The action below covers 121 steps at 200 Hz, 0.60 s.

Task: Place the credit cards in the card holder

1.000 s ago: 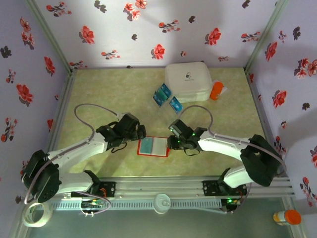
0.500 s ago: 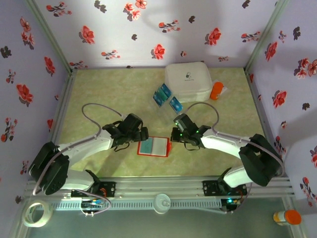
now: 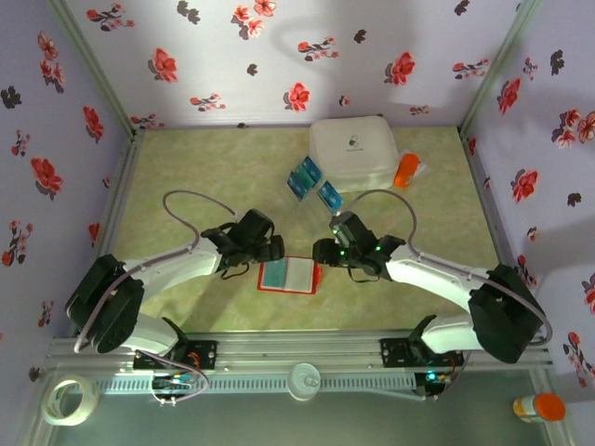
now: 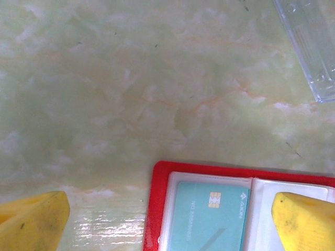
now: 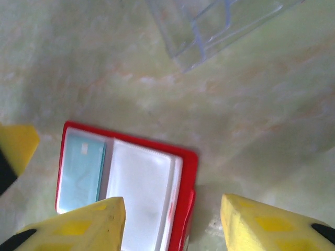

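Red card holder lies open at near centre, one teal card already in its left pocket. Remaining credit cards lie farther back beside the white case. Flanking the holder, the left gripper gapes wide and the right gripper stands parted, both empty.

Bare table left and far-left; white case, orange bottle, credit cards clustered far right

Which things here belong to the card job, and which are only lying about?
For the job: red card holder, teal card in its pocket, loose blue cards.
Lying about: white case, orange bottle, clear plastic packaging.
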### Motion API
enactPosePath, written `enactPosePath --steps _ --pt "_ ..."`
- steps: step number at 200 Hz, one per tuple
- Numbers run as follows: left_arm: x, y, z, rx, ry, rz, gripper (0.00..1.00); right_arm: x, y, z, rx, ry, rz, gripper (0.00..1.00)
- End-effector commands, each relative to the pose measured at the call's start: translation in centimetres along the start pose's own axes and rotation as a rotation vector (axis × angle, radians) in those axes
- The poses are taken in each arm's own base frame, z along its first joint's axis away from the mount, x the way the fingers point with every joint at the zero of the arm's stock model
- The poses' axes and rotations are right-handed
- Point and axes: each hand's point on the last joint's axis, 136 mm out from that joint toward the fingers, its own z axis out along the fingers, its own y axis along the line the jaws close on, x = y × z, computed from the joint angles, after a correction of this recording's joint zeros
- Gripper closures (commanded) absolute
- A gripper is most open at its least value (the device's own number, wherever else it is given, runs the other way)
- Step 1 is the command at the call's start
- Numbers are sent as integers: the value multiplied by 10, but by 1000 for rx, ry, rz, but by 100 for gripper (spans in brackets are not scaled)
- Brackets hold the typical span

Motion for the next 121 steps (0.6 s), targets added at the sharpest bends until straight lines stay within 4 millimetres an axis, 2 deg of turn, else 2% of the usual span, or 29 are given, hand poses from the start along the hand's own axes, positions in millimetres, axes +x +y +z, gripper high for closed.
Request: enactPosePath --steps 1,29,45,57,74,85,121 --pt "-11 -7 0 15 -12 19 0 30 -12 8 44 77 8 48" --pt "-13 -8 1 17 -13 20 0 37 -21 21 82 92 25 50" --pt "-14 -10 1 21 -13 23 0 36 -25 26 103 88 25 55" --pt "-15 -12 1 29 -11 25 0 34 -26 29 119 84 19 66" --pt "-16 -15 4 34 1 36 0 26 -26 33 126 70 15 91" --pt "-16 -16 6 35 8 41 0 22 -26 35 125 62 21 100" --pt "-12 -16 13 49 28 40 0 9 -27 35 127 34 38 100"
